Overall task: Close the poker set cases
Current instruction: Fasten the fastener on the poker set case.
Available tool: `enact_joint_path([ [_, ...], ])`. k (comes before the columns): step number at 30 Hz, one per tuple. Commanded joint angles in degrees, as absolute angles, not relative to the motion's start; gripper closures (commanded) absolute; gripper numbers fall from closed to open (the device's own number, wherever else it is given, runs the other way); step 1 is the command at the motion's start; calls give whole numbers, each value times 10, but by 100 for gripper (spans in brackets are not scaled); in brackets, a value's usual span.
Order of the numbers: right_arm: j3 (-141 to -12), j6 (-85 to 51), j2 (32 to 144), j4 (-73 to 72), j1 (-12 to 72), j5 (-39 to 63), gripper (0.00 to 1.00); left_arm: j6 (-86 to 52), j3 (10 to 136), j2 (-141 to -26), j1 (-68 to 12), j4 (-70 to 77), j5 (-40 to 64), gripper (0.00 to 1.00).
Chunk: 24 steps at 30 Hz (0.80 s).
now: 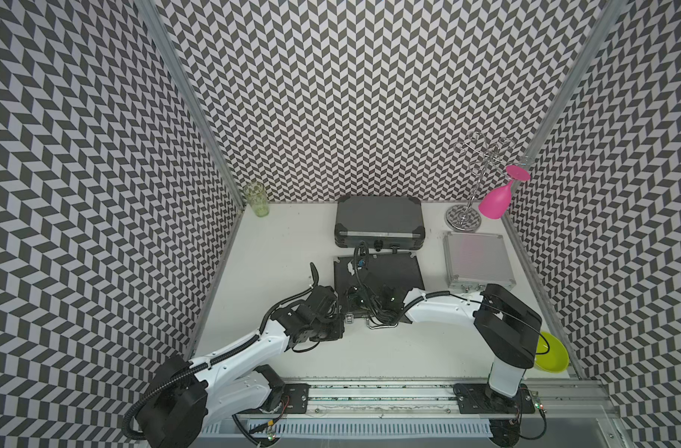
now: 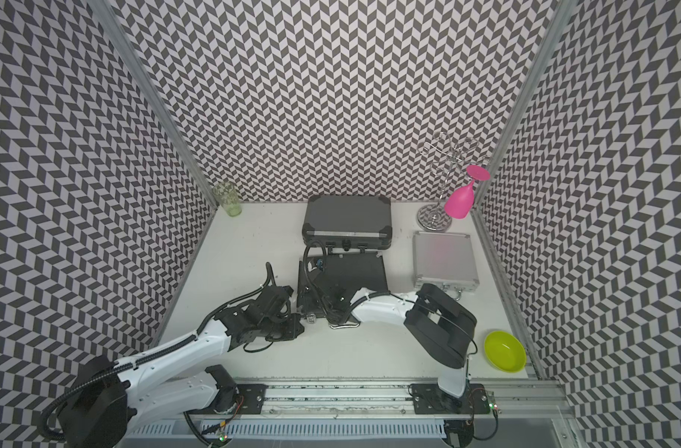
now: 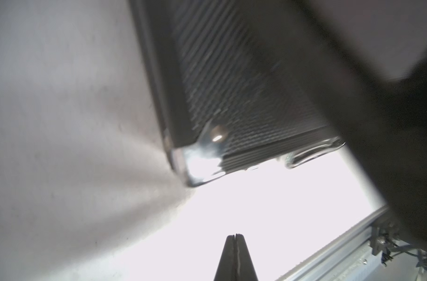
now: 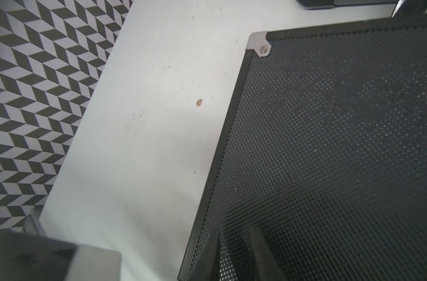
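Lid of flat textured black poker case apparently down on its base, at mid-table, just in front of thick ribbed dark grey case at the back wall and left of smaller square silver aluminium case. Both of those look closed already.

Front edge of the black case, with handle and latches, running side to side between the two arms. Right gripper directly above the dotted black lid, close to its left rim, fingers a little apart with only lid texture in the gap, gripping nothing. Whether touching the lid or just over it: cannot tell.

Left gripper low over white table, just off the case's front left corner, fingers pressed together, empty. Case lying ahead of those tips, corner nearest, apart from them.

Probably the last case, at the press-and-latch stage. Right arm better placed for pushing down on the lid; left arm nearer the left latch on the front edge.
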<state>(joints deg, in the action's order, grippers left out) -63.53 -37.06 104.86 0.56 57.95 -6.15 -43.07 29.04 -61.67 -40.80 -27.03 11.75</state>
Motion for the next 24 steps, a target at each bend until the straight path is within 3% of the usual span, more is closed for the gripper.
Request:
enact_joint_path([
  [1, -613, -377, 1075, 15, 575, -33, 77, -475, 276, -618, -410, -196, 118, 100],
  [10, -590, -406, 1081, -8, 559, 4, 78, -542, 229, -643, -410, -79, 111, 100],
  [24, -572, -416, 1092, -27, 550, 29, 79, -567, 209, -672, -410, -37, 80, 100],
])
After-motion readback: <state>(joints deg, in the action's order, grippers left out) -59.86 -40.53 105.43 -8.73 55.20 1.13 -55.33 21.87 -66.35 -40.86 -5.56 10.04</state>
